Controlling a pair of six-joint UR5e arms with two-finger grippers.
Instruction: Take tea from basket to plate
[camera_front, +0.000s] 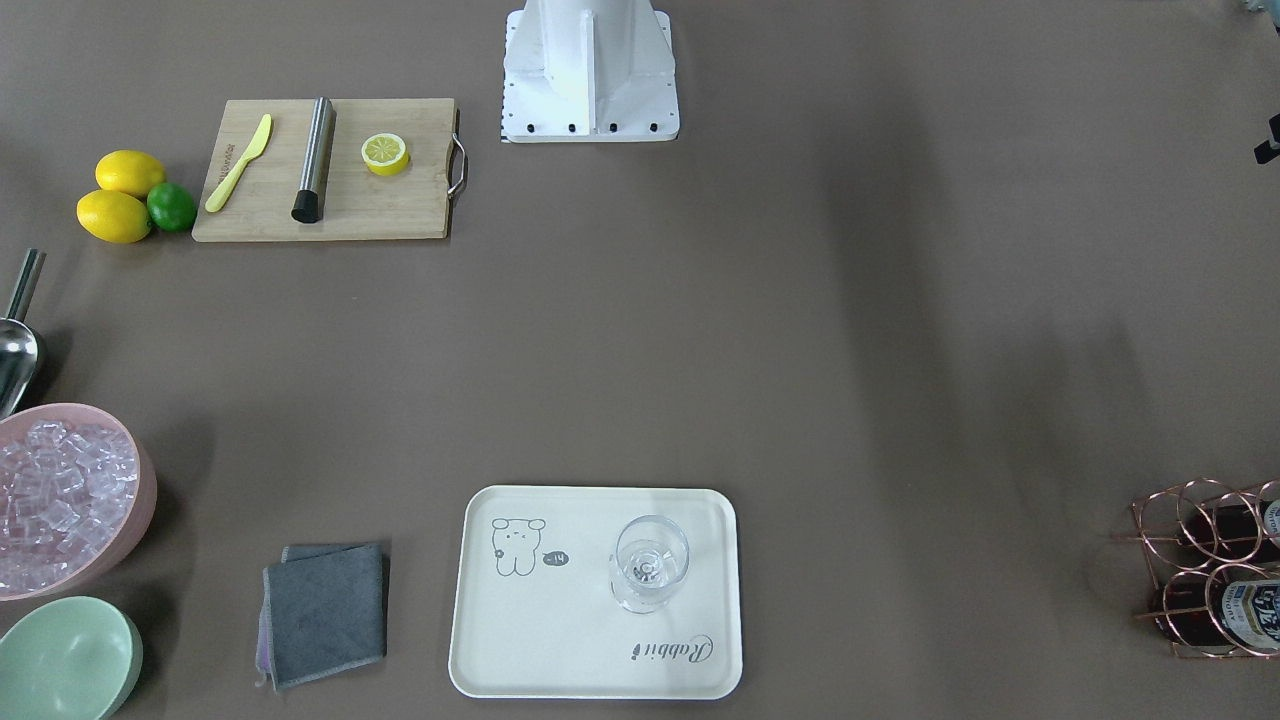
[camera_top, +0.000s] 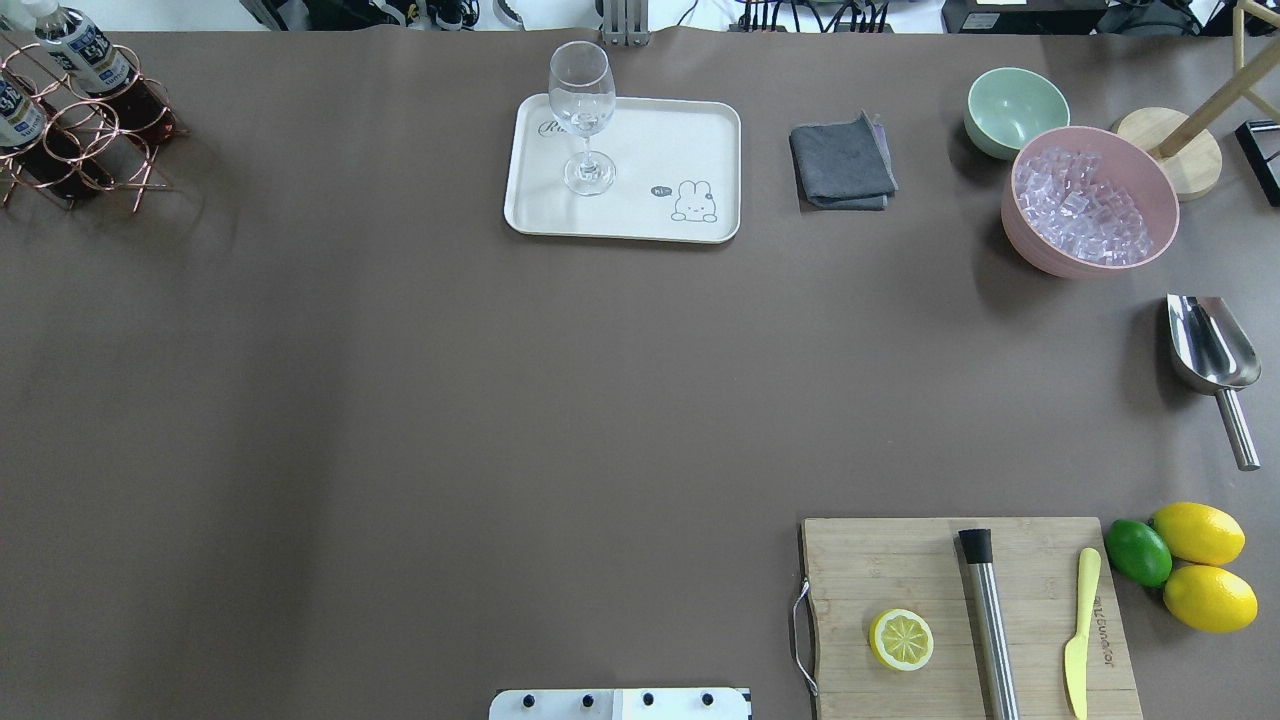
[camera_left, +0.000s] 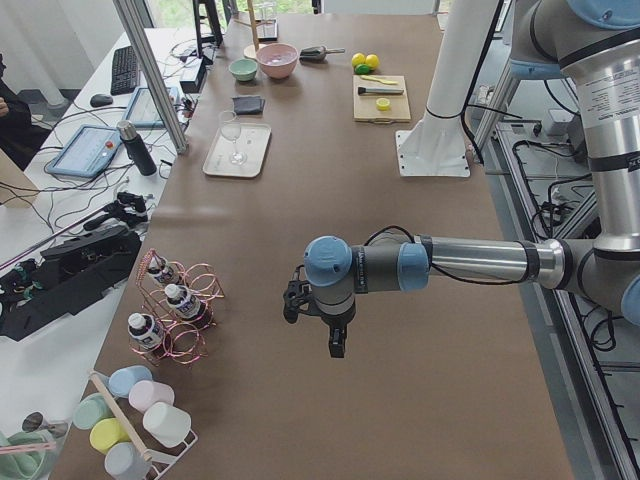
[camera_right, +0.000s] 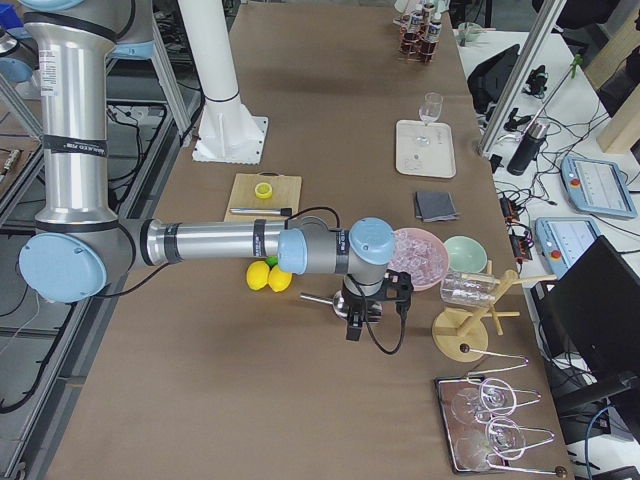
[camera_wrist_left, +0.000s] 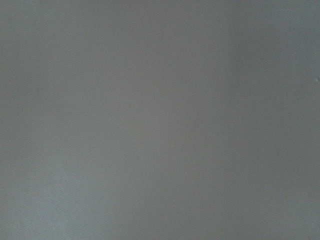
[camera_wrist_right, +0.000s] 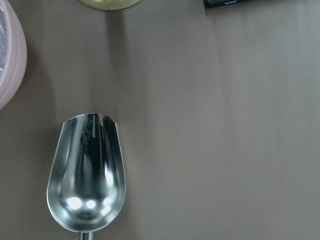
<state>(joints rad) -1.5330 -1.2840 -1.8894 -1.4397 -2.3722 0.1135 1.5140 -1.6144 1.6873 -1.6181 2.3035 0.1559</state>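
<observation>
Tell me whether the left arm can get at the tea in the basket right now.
Probably yes. The left hand hangs over bare table near the basket, nothing stands between them, and the tea bottles stick up free.

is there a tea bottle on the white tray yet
No, the plate holds only a wine glass, and the tea bottles sit in the basket at the table's corner.

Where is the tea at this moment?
In the overhead view the tea sits in the basket at the far left corner, well left of the plate holding the wine glass.
</observation>
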